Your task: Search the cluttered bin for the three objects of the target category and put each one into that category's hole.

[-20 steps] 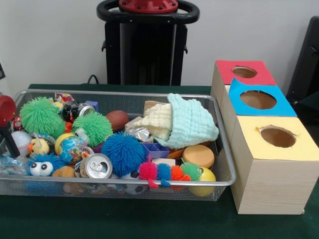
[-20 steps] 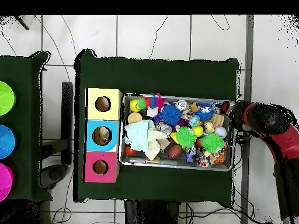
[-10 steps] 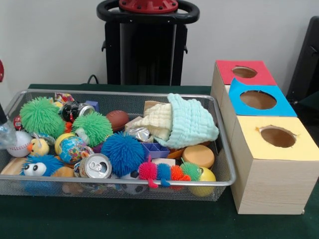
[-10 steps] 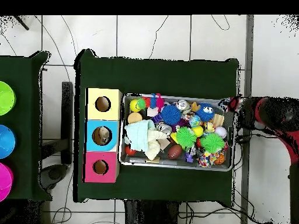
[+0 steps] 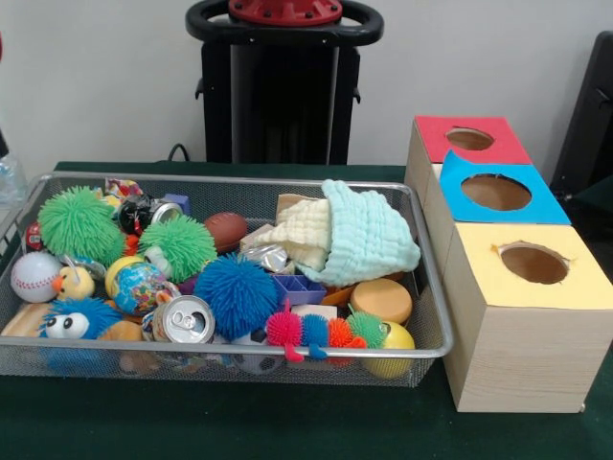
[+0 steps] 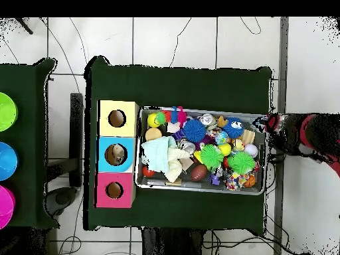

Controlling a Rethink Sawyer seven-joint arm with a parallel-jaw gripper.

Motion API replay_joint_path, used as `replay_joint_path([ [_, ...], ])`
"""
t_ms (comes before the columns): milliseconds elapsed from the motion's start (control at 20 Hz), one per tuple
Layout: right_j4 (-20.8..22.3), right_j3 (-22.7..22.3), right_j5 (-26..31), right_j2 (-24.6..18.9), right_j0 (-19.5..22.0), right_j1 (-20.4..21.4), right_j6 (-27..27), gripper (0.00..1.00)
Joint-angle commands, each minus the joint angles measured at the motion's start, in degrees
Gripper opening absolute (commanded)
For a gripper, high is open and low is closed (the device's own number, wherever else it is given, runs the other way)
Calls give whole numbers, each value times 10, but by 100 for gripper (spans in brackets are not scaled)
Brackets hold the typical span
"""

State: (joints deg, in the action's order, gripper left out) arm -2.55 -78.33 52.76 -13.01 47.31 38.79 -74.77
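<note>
The wire bin (image 5: 433, 287) sits on the green table (image 5: 287, 422), crammed full, and the arm (image 6: 312, 133) is off to the side of it, past the bin's end in the overhead view. Its gripper (image 6: 273, 124) hangs just beyond the bin's short rim there, and I cannot tell whether it is wide, narrow or holding anything. In the front view only a sliver of something clear (image 5: 8, 177) shows at the left edge, too little to name. Inside the bin: 2 green spiky balls (image 5: 79, 222) toward the left, a blue spiky ball (image 5: 236, 292) in the middle, a baseball (image 5: 35, 276) against the left end with a small yellow duck (image 5: 75, 282) just beside it, and a blue fuzzy toy with big eyes (image 5: 72, 319) in the front left corner. A drink can (image 5: 186, 319) lies with its top facing the camera, next to a multicoloured spiky caterpillar (image 5: 324, 331). A brown football (image 5: 225, 230) sits near the back, and a pale green cloth (image 5: 369, 235) lies over a cream cloth (image 5: 302, 230) at the right end, above a tan round block (image 5: 381, 299) and a yellow ball (image 5: 393, 347). Right of the bin stand 3 boxes in a row, each with 1 hole: the red box (image 5: 469, 139) farthest, the blue box (image 5: 496, 192) in the middle, the yellow box (image 5: 532, 264) nearest. From overhead, something pale lies inside the blue box's hole.
</note>
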Motion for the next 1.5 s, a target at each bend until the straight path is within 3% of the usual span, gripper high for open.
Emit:
replay_joint_path([
  [50,-65,-194,-13,31,-29,38,-183,0],
  [600,-156,-354,-120,56,-83,107,-189,0],
  [900,-210,-429,-185,43,-72,123,-168,0],
  [1300,-311,-512,-208,42,-66,169,-168,0],
  [1500,-336,-537,-181,66,-109,215,-194,0],
])
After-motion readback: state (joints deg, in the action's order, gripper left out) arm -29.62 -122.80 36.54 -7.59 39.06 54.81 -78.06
